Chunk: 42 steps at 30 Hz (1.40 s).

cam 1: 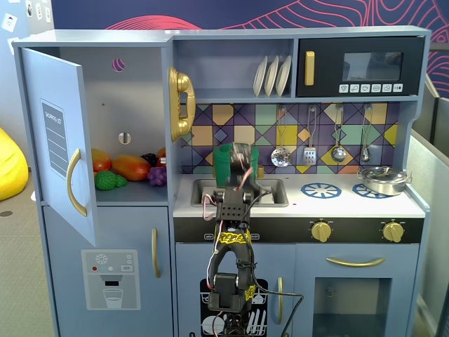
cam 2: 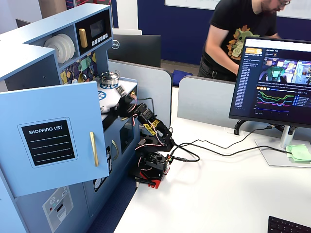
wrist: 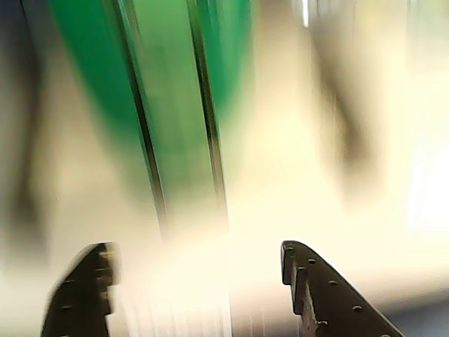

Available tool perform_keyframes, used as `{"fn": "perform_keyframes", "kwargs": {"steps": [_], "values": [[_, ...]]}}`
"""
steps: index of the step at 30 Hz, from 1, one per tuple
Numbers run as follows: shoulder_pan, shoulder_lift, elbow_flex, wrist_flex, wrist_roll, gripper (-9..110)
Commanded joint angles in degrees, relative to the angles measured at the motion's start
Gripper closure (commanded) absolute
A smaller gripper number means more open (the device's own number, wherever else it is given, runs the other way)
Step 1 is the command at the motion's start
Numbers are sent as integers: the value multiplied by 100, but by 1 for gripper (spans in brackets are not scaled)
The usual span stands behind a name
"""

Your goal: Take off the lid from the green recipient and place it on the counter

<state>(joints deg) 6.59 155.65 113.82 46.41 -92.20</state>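
Note:
The green recipient (cam 1: 226,160) stands at the back left of the counter (cam 1: 337,205), in the sink. My arm covers much of it in a fixed view. In the blurred wrist view its green wall and ribbed strap (wrist: 172,105) fill the upper left. The lid cannot be told apart from the container's top rim in any view. My gripper (cam 1: 239,163) is raised in front of the container, close to it. In the wrist view the gripper (wrist: 196,277) is open and empty, with both dark fingertips (wrist: 309,281) low in the frame. In the other fixed view the gripper (cam 2: 127,104) reaches over the counter.
A silver pot (cam 1: 382,180) sits on the right burner. The recessed sink (cam 1: 273,191) lies under my arm. The fridge door (cam 1: 59,154) stands open at the left, with toy fruit (cam 1: 130,167) inside. Utensils hang on the back wall.

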Motion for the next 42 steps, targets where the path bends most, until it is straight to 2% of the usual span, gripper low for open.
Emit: {"fn": "perform_keyframes", "kwargs": {"steps": [1, 10, 42], "values": [[-114, -316, -659, -1213, -281, 74], [-88, -870, -888, -1679, -536, 66], [-308, -3437, -2575, -2153, -703, 72]]}}
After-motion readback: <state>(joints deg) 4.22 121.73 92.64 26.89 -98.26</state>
